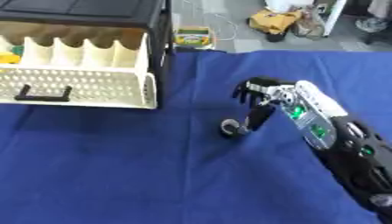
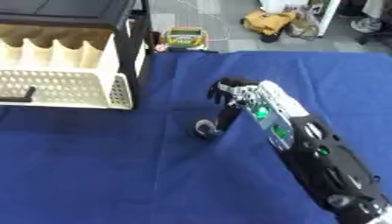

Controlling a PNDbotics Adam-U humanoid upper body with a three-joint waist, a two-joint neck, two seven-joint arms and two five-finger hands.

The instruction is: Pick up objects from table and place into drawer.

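Mid-frame, my right hand (image 1: pixel 264 94) curls down onto a small grey ring-shaped object (image 1: pixel 229 127), thumb reaching beside it on the blue cloth (image 1: pixel 115 175); the open drawer (image 1: pixel 76 87) waits upper left.

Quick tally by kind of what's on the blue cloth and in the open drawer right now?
Small grey ring-shaped object, on the cloth at the right hand: 1
Yellow item in the white drawer: 1
Crayon box, beyond the cloth's far edge: 1
Total: 3
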